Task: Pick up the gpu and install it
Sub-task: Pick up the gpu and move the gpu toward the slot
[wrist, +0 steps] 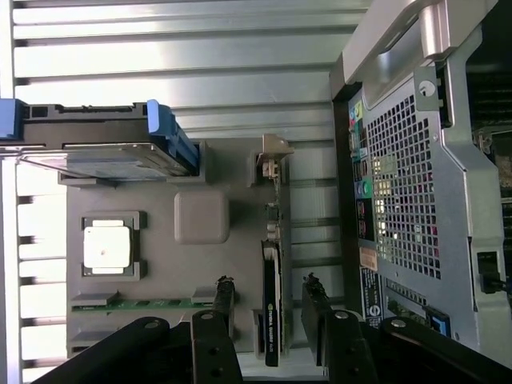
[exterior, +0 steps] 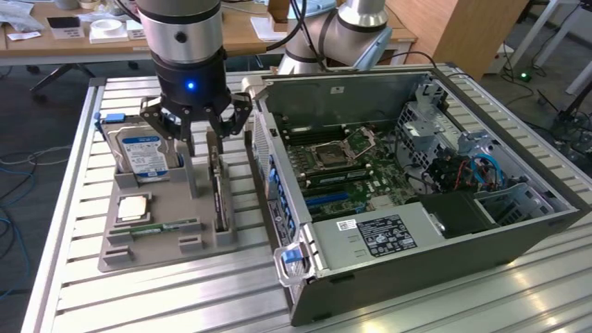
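Observation:
The gpu point(exterior: 220, 194) stands on its long edge in a slot of the grey holder tray point(exterior: 120, 258), beside the open computer case point(exterior: 389, 90). In the wrist view the gpu point(wrist: 272, 304) appears edge-on as a thin dark strip, with its silver bracket point(wrist: 273, 164) at the far end. My gripper point(exterior: 205, 139) hangs open over the middle part of the card. In the wrist view the gripper point(wrist: 269, 306) straddles the card, one black finger on each side, with gaps between pads and card. Nothing is held.
The tray also carries an upright hard drive point(exterior: 143, 149) with blue rails, a processor chip point(exterior: 132, 208) and a green RAM stick point(exterior: 166, 227). The case's motherboard point(exterior: 342, 166) lies exposed, with a blue slot point(exterior: 328, 200). Ribbed aluminium table point(exterior: 185, 305) surrounds everything.

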`<state>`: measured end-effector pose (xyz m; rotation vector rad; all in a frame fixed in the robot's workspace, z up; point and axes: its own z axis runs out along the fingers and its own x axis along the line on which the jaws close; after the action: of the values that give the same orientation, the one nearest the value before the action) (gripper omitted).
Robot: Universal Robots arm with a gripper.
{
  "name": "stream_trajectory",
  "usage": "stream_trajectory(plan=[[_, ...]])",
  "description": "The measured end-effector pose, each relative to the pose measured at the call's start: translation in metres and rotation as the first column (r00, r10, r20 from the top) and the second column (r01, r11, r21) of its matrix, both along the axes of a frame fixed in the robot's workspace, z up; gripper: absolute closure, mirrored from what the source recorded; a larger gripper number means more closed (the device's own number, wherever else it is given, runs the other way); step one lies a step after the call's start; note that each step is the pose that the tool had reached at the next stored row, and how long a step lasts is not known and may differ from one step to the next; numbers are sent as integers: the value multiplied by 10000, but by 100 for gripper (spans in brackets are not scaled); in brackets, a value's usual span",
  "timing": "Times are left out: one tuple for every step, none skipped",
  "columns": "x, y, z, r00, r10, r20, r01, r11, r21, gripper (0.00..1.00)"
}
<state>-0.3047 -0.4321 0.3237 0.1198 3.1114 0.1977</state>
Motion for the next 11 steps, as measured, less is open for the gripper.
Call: stream_trajectory(plan=[[0,0,-1,10000,0,0,0,10000,0,53],[0,0,-2,10000,0,0,0,10000,0,53],[0,0,-3,10000,1,0,-1,10000,0,53],[0,0,-4,10000,1,0,-1,10000,0,53],[0,0,-6,10000,1,1,-1,10000,1,53],[0,0,-8,10000,2,1,-2,10000,1,53],[0,0,-11,10000,3,1,-3,10000,1,53],[1,0,-15,10000,5,1,-5,10000,-4,53],[0,0,-19,10000,6,-2,-6,10000,-11,53],[0,0,-26,10000,7,-6,-7,10000,-21,53],[0,0,-35,10000,8,-13,-8,10000,-33,53]])
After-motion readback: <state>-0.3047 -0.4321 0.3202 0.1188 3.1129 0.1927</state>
